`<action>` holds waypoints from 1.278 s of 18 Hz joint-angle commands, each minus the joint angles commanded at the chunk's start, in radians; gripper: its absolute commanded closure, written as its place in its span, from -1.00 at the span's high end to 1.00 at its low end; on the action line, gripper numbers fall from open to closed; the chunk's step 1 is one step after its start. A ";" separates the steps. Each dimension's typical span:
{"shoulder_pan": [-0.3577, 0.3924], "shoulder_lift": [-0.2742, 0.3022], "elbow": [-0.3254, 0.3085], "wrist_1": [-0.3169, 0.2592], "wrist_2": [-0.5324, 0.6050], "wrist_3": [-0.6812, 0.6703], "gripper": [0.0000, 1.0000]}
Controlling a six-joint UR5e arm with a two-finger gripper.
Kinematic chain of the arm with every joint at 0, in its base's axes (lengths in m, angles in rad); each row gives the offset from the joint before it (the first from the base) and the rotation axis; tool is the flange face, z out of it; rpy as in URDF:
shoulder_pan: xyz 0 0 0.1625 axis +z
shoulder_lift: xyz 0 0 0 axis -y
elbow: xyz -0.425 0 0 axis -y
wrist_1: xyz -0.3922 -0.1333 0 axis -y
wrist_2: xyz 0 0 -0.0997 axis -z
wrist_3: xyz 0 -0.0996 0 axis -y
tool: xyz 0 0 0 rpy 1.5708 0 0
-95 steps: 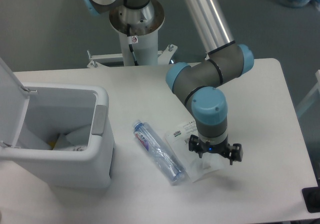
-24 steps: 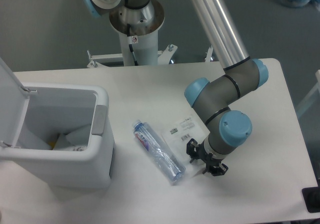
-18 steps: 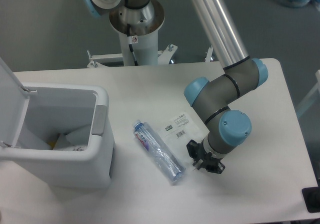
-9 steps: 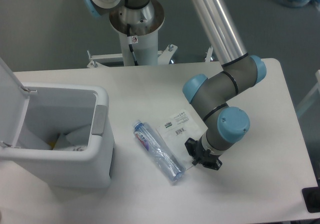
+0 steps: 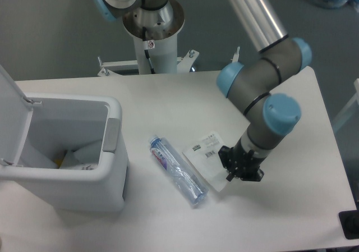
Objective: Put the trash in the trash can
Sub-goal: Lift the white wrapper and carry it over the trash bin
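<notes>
A flat white-and-clear plastic packet (image 5: 203,157) with a barcode lies right of the table's centre. My gripper (image 5: 235,168) is at its right edge, fingers closed together on that edge. Just left of the packet lies a crushed clear bottle (image 5: 178,171) with a blue cap, pointing diagonally from upper left to lower right. The white trash can (image 5: 114,157) stands at the far left with its lid (image 5: 10,109) swung up. Some items show inside it.
The arm's pedestal (image 5: 152,34) stands behind the table at centre. The forearm (image 5: 255,13) crosses over the table's back right. The table's right edge (image 5: 335,162) runs well to the right of the gripper. A dark object (image 5: 350,225) sits at the lower right corner.
The gripper closed at the packet's right edge, pushed it a little left, then drew back to the right. The packet shifted right with it. The bottle stayed put.
</notes>
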 joint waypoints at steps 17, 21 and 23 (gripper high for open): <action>0.049 0.236 0.143 -0.199 -0.322 -0.291 -1.00; 0.054 0.345 0.112 -0.189 -0.359 -0.464 -1.00; 0.046 0.380 0.117 -0.151 -0.381 -0.578 -1.00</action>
